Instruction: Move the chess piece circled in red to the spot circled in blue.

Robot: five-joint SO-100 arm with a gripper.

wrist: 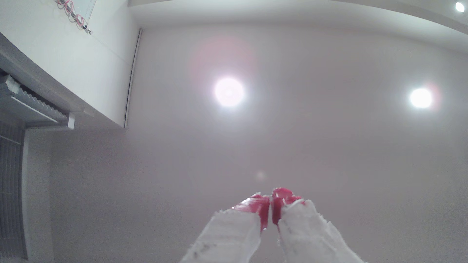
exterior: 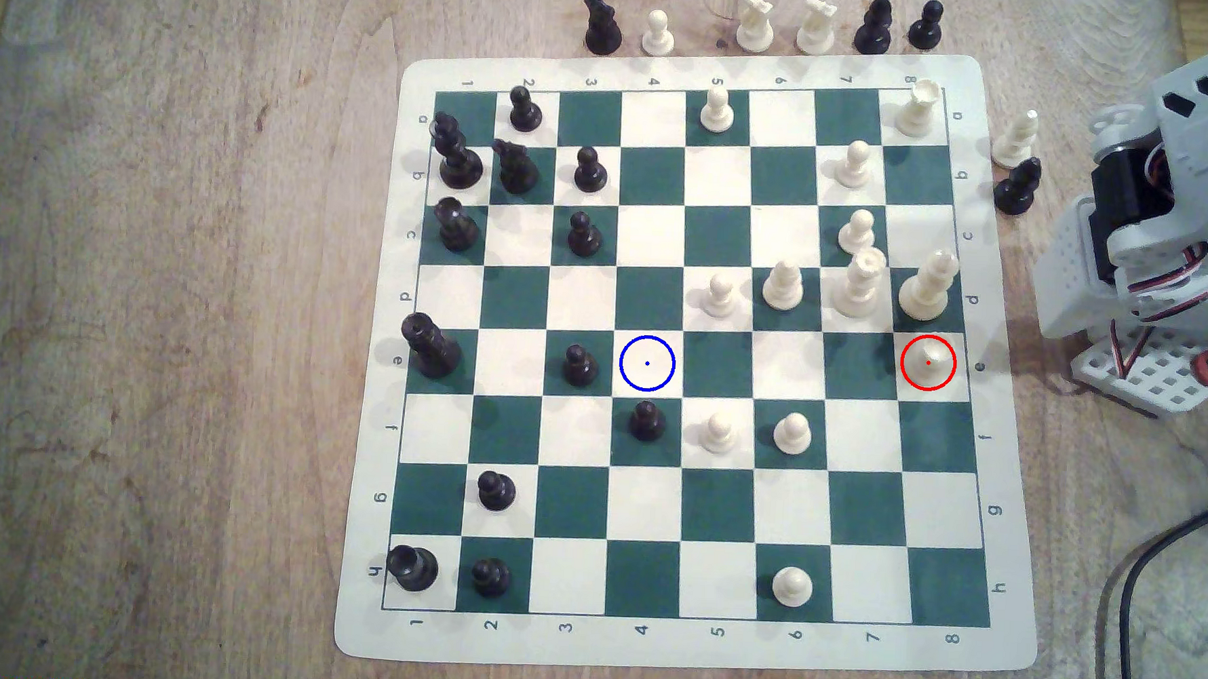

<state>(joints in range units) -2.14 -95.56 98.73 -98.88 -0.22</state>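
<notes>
One cream piece [exterior: 928, 361] sits ringed in red on the board's [exterior: 1004, 484] edge at the exterior view's right, untouched, since the end effector [wrist: 271, 202] points ceilingward, clenched and empty, well apart from the blue-ringed square [exterior: 647, 363].

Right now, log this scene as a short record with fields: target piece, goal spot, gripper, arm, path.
target piece: cream piece circled in red, on a light square at the board's edge on the exterior view's right; shape hard to tell from above
goal spot: blue-ringed light square, unoccupied, same row as the piece
neighbours of goal: black pawn on the adjoining square to the exterior view's left, another black pawn just below
gripper: gripper shut, red tips together, holding nothing, facing the ceiling
arm: arm off the board, exterior view's right
path: squares between piece and goal unoccupied
</notes>
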